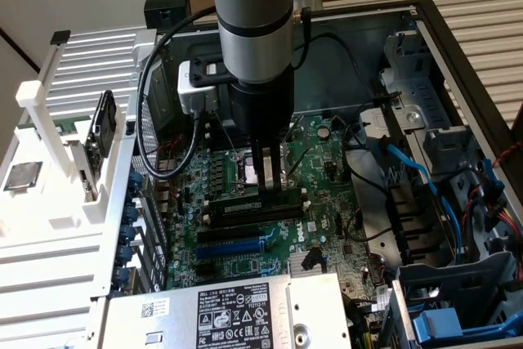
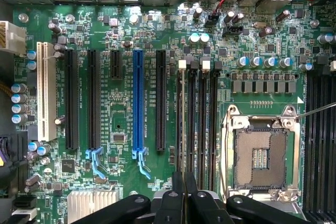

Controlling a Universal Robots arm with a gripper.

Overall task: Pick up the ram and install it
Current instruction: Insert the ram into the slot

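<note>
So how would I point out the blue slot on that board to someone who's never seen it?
Look into the open computer case at the green motherboard. Across it runs a row of long parallel slots; the blue slot lies between two black slots, with a white slot at the row's end. It is the only blue one in the row.

motherboard (image 2: 118, 116) | blue slot (image 2: 138, 100) | CPU socket (image 2: 260, 158) | power supply (image 1: 237, 316) | white rack (image 1: 57, 243)
</note>
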